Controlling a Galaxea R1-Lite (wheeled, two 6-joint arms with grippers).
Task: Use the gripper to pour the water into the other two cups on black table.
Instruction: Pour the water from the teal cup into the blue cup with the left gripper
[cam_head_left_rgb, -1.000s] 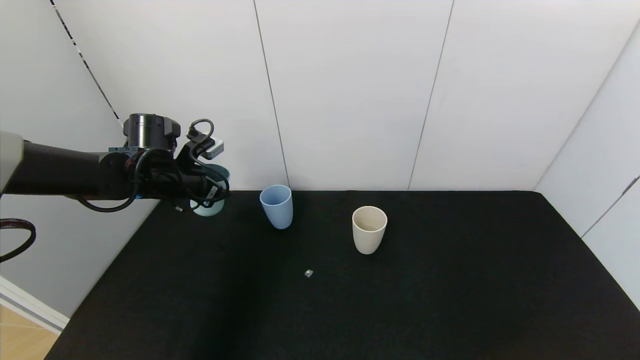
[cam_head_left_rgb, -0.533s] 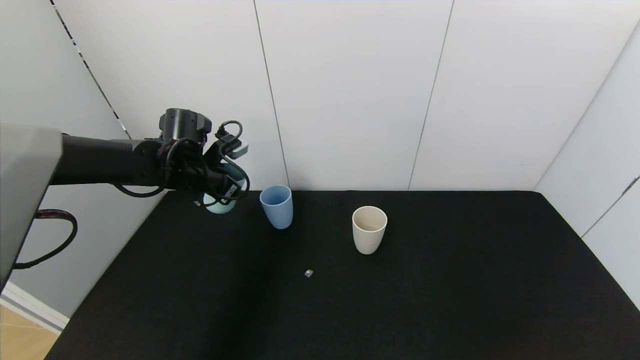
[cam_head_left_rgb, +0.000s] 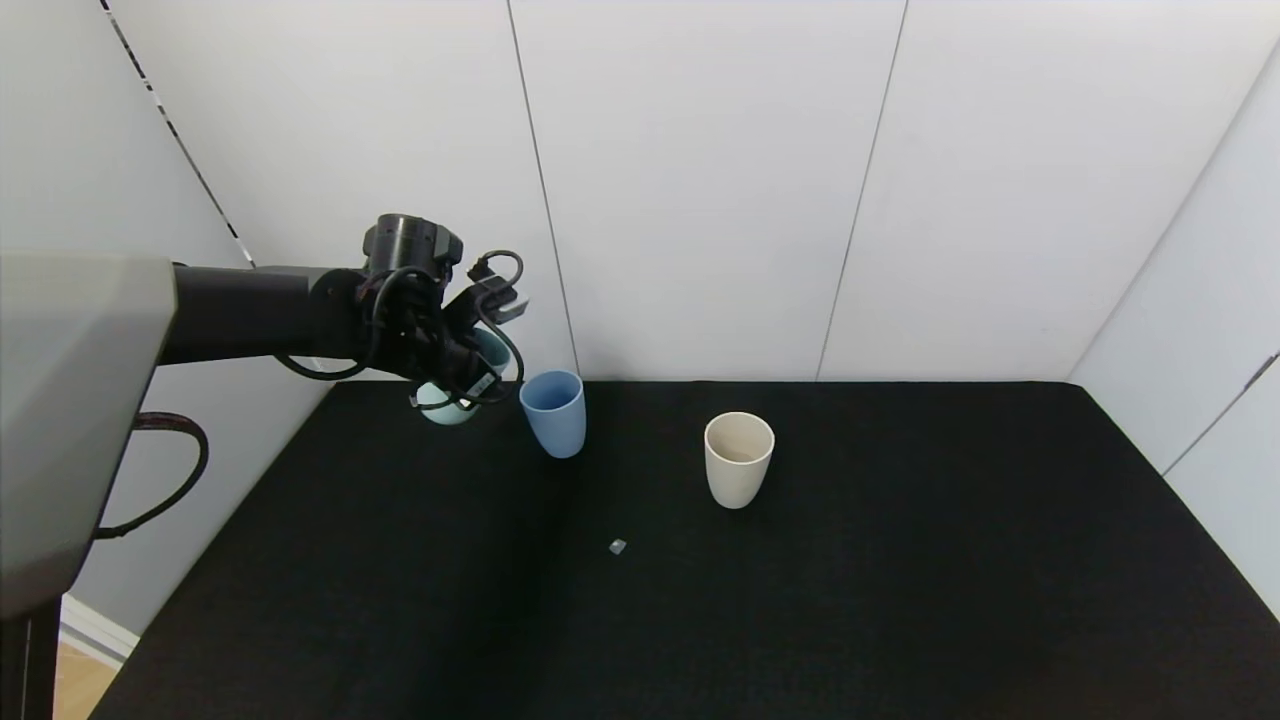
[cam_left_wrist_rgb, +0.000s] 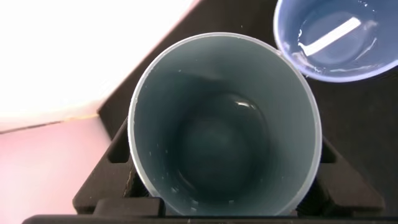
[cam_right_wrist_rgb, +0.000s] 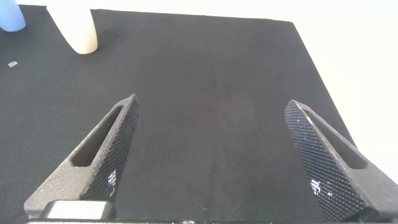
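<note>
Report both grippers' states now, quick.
Left gripper: shut on the teal-green cup, held above the black table beside the light blue cup.
Right gripper: open, holding nothing.

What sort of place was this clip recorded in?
Probably a lab test booth: plain white wall panels enclose a wide matte black table bearing only a light blue plastic tumbler, a cream-beige plastic tumbler and a small clear object.

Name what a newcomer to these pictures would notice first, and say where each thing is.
The left tool, shut on a teal cup, hangs above the black table's far left corner. Right beside it stands a light blue cup, with a cream cup farther right.
</note>
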